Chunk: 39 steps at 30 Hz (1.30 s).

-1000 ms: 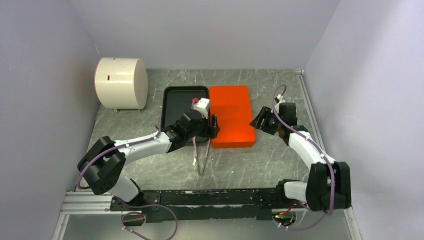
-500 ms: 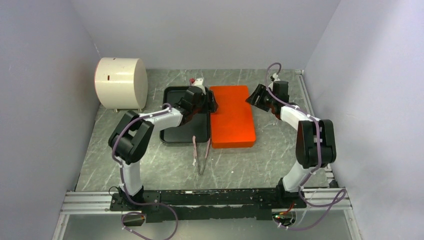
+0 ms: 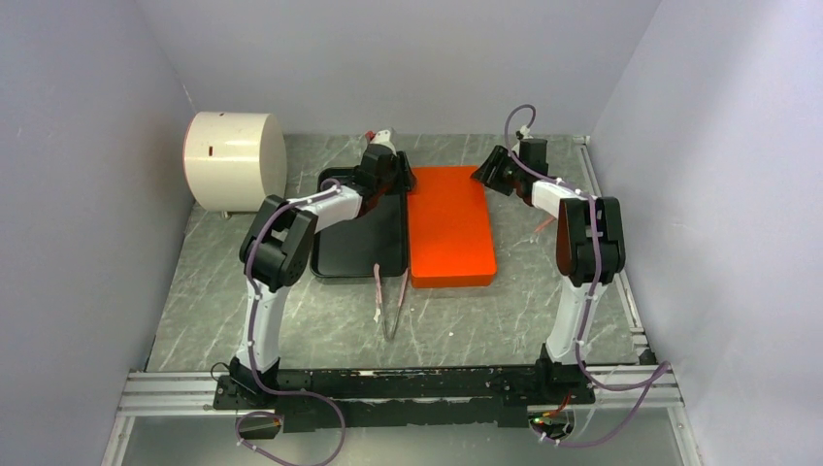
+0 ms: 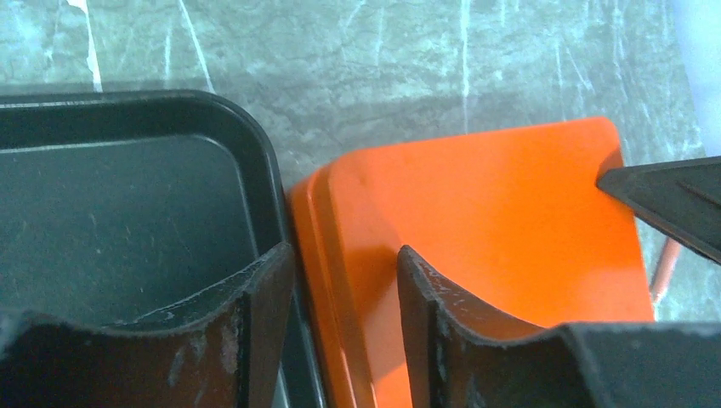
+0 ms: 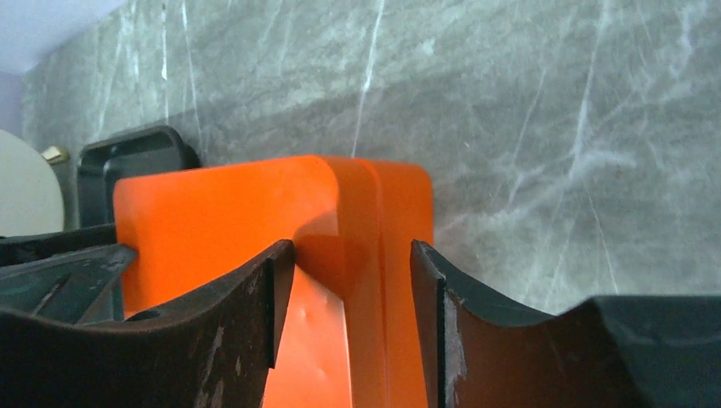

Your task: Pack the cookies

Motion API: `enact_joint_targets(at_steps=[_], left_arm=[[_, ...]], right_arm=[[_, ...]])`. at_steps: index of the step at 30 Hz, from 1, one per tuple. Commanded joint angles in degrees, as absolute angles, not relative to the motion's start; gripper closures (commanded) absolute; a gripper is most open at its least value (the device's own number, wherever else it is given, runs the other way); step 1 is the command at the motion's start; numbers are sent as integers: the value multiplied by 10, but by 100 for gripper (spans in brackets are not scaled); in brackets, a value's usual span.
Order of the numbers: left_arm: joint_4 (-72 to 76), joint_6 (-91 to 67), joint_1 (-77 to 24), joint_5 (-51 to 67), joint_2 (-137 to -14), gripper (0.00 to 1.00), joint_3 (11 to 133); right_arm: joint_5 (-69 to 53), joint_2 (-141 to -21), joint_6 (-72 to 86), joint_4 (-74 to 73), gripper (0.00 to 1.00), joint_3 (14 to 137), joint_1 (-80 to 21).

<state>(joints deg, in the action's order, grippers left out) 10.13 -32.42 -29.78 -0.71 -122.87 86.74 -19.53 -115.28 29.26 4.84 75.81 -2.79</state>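
1. Orange container (image 3: 448, 228): flat on the tabletop (image 3: 543, 301), just beside the black tray (image 3: 315, 243).
2. Left end effector (image 4: 344, 263): jaws apart, astride the container's far left rim; whether they pinch it, cannot tell.
3. Right end effector (image 5: 353, 255): jaws likewise astride the far right corner; grip unconfirmed. The paired placement suggests an even two-sided lift.
4. Cookies: none visible in any view; possibly under the orange cover.
5. Tongs (image 3: 388, 306): unheld on the tabletop by the tray, presumably for picking up cookies.
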Motion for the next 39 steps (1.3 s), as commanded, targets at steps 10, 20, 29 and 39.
enact_joint_targets(at_steps=[10, 20, 29, 39], left_arm=[[43, -313, -288, 1, -1303, 62, 920], [-28, -281, -316, -39, -1312, 62, 912], [14, -303, -345, -23, -1234, 61, 810], [-4, -306, -346, -51, -1097, 32, 797]], right_arm=[[-179, -1241, 284, 25, 53, 801, -31], [-97, -1253, 248, -50, 59, 778, -46], [-86, -1172, 243, -40, 58, 683, -38], [-87, -1014, 221, -86, 45, 699, -37]])
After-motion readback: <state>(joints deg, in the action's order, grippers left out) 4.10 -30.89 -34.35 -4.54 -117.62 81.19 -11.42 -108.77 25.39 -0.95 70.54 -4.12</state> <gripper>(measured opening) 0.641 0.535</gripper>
